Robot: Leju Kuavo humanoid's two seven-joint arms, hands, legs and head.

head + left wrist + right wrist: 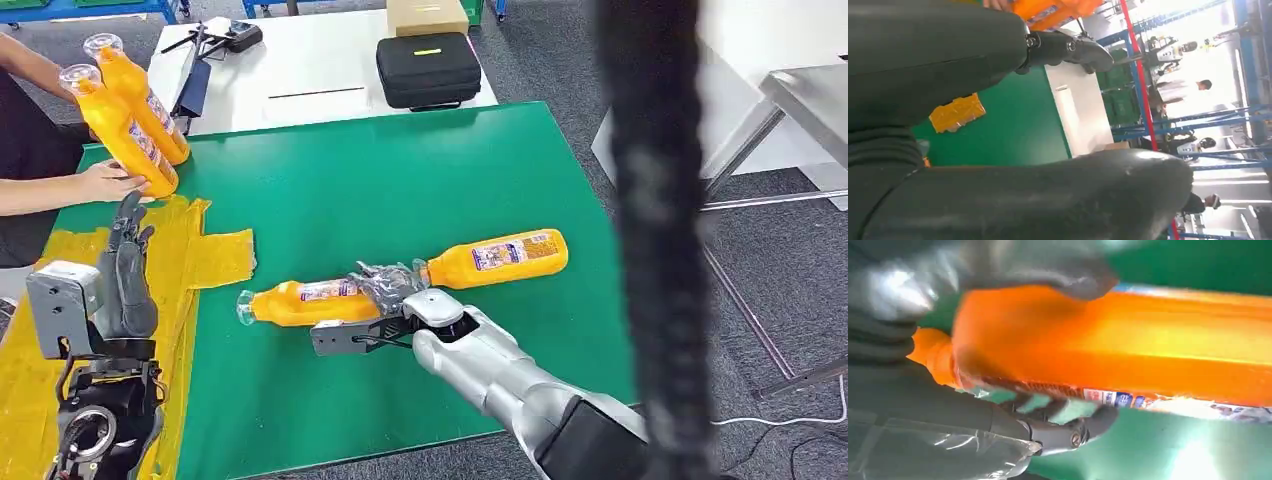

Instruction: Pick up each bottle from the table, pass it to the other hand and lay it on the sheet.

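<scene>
Two orange bottles lie on the green table (400, 170). The near bottle (300, 302) points its clear cap left, and my right hand (390, 287) wraps its base end. In the right wrist view the thumb (1058, 270) and fingers (1073, 427) close around that bottle (1128, 340). The far bottle (505, 253) lies just right of the hand, untouched. My left hand (125, 272) stands open over the yellow sheet (190, 255) at the table's left, holding nothing. The left wrist view shows its fingers (1068, 47) spread above the table.
A person at the far left holds two more orange bottles (130, 110) upright, one hand (105, 183) at the sheet's far end. A white table (300, 70) behind carries a black case (428, 68). A dark fuzzy cable (650, 200) hangs close before the camera on the right.
</scene>
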